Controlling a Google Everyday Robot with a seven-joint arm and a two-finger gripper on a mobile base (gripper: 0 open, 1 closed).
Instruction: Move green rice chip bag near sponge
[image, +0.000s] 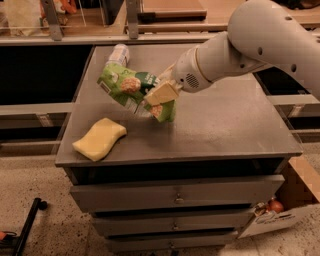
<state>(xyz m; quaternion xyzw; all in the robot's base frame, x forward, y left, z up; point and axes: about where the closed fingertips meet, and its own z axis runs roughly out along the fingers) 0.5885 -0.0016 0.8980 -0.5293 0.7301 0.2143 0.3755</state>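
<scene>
Gripper (161, 93) pinches green rice chip bag (127, 85) above grey cabinet top (225, 130) | sponge (100, 139) near front-left corner (clear bottle (118, 52) behind) | speckled floor (50, 230), cardboard box (295, 200) at right

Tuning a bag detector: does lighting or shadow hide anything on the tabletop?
Camera view: warm, dim light, no strong glare; the hand, over the tabletop, grips the green rice chip bag, both plainly lit; the sponge is evenly lit; the recess beneath is black.

Jaws grip the bag (131, 87) over the middle of the surface (225, 125), with the bottle (118, 52) close at 11 o'clock. A bare gap runs toward the sponge (100, 139) at 7 o'clock.
</scene>
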